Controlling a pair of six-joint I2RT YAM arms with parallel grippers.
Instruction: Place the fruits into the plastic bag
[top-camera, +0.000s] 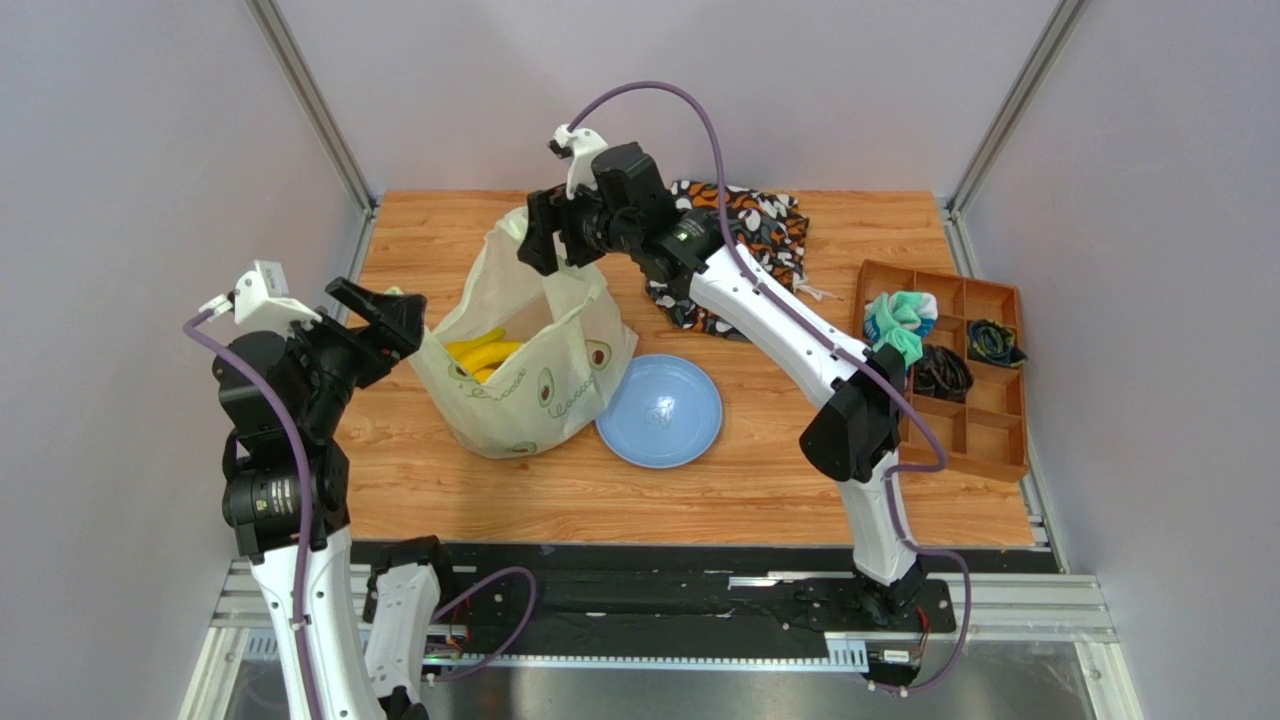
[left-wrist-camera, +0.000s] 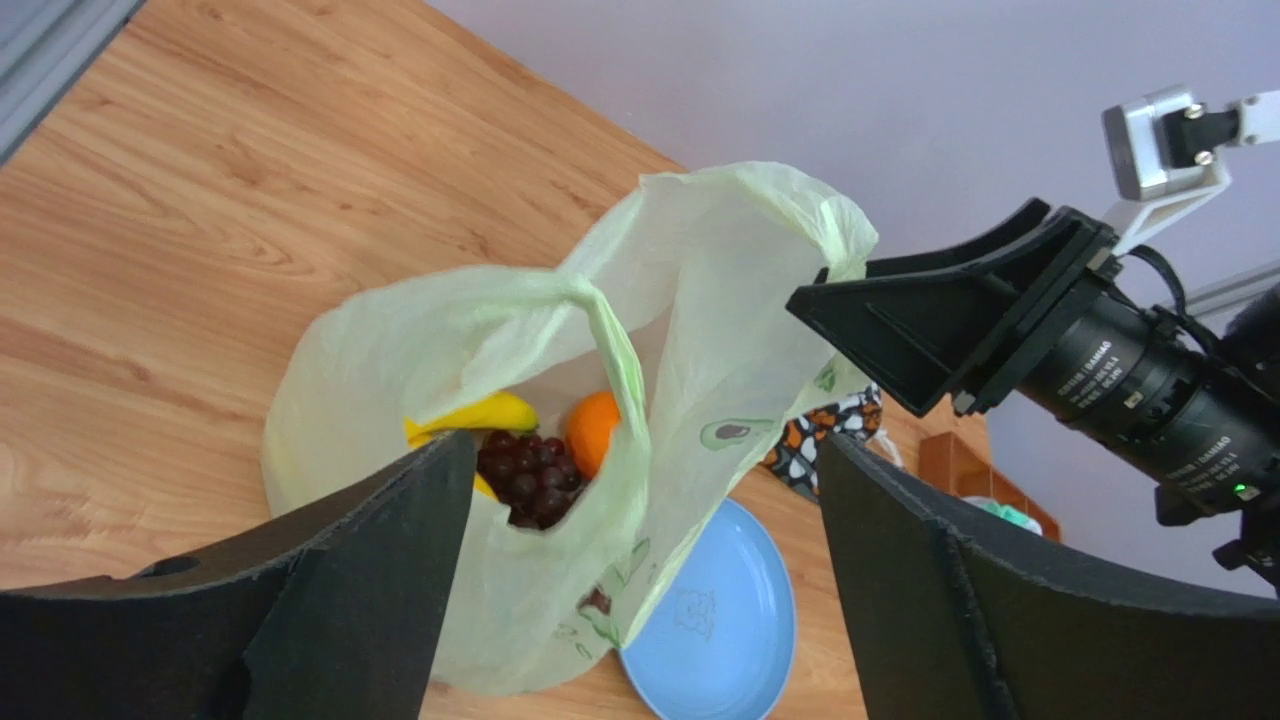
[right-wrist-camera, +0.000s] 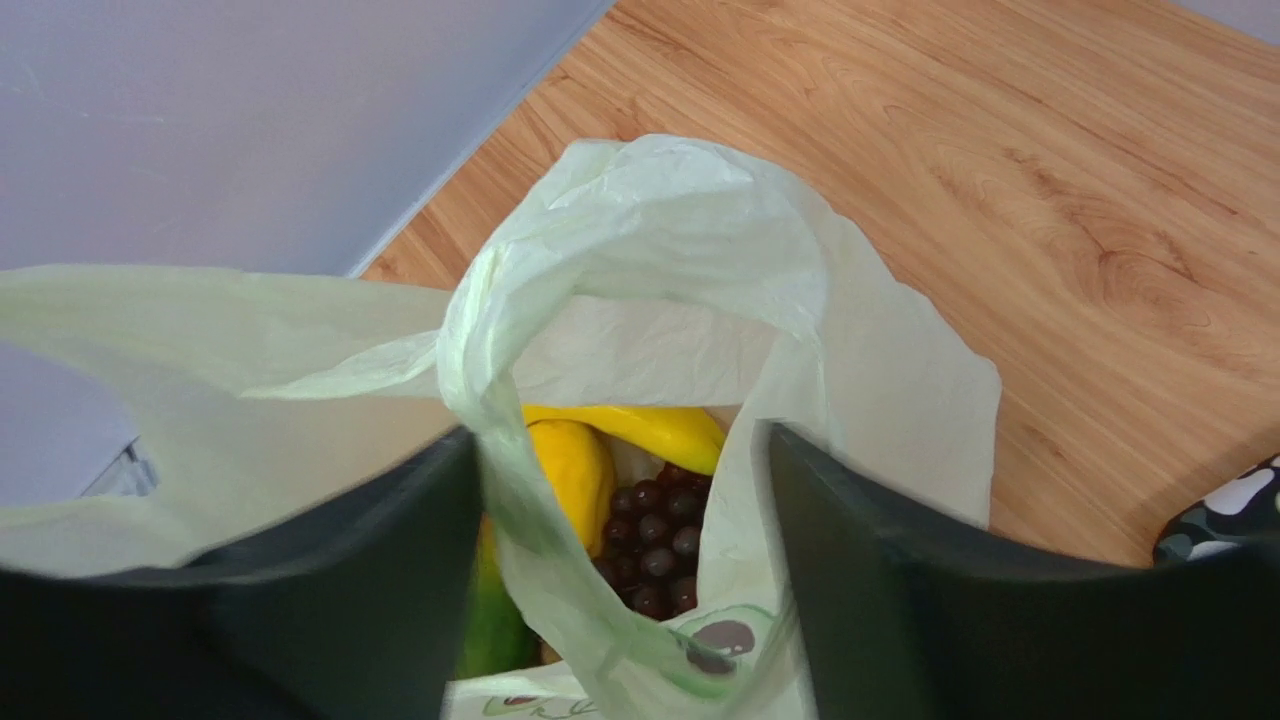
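Fruit lies down inside the plastic bag (top-camera: 519, 375), which stands on the wooden table (top-camera: 781, 495) just ahead of your left gripper (left-wrist-camera: 643, 450) and directly under your right gripper (right-wrist-camera: 619, 443).

Your left gripper has its jaws spread wide and nothing between them. The bag's mouth sits beyond the fingertips and clear of them. Through that gap you can see a banana (left-wrist-camera: 484, 411), an orange (left-wrist-camera: 594, 431) and a bunch of dark grapes (left-wrist-camera: 526, 477) packed together at the bottom.

Your right gripper hangs over the far rim of the bag, with its jaws parted as well. One handle loop (right-wrist-camera: 631, 195) rises into the space between its fingers (right-wrist-camera: 376, 585). The plastic runs down close along the inner edge of one finger, and the other finger stands apart from it, so the loop is not pinched. You cannot tell whether it rests against that first finger.

A blue plate (top-camera: 658, 410) lies beside the bag, below your right gripper and toward its arm's base. A patterned cloth bag (top-camera: 751, 225) lies just behind that gripper's wrist.
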